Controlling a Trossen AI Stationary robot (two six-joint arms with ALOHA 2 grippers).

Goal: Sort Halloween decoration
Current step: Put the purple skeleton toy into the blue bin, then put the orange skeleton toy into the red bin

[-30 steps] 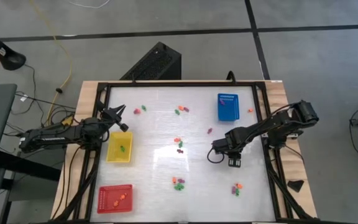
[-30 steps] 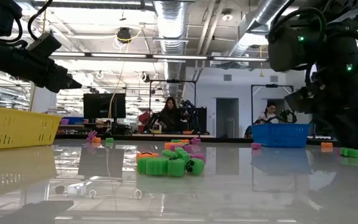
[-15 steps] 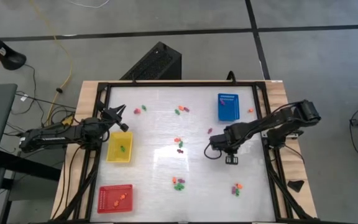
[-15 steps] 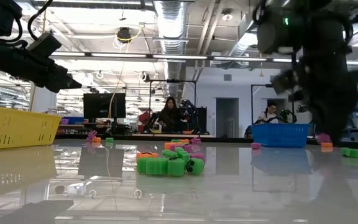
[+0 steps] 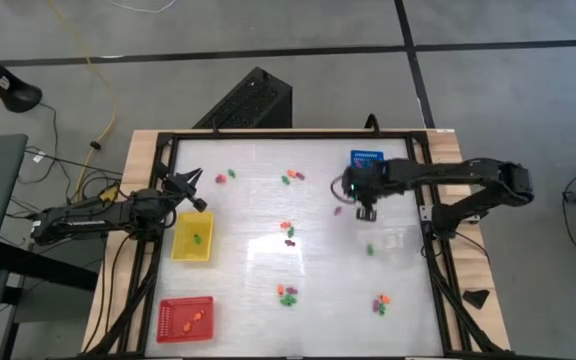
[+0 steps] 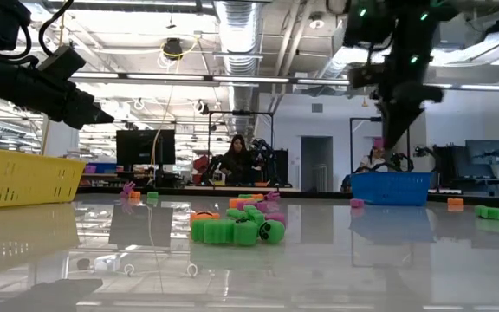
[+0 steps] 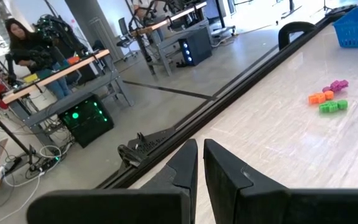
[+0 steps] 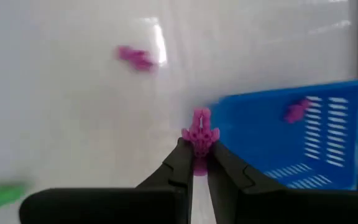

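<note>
Pinching a tiny purple plastic decoration piece (image 8: 199, 132) in my right claw (image 8: 197, 149), up off the white tabletop (image 5: 258, 255) by the blue mesh tray's (image 8: 328, 155) edge. My left claw (image 7: 199, 163), fingers pressed together, waits over the yellow mesh tray (image 5: 180, 245).

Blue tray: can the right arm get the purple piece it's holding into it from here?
Probably yes. The right gripper, shut on the purple piece, hangs at the blue tray edge; its top is open, holding just one purple piece, and nothing stands between.

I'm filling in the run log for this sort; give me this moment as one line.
right end effector: shut on purple piece, raised near blue tray | left end effector: shut, waiting above yellow tray
</note>
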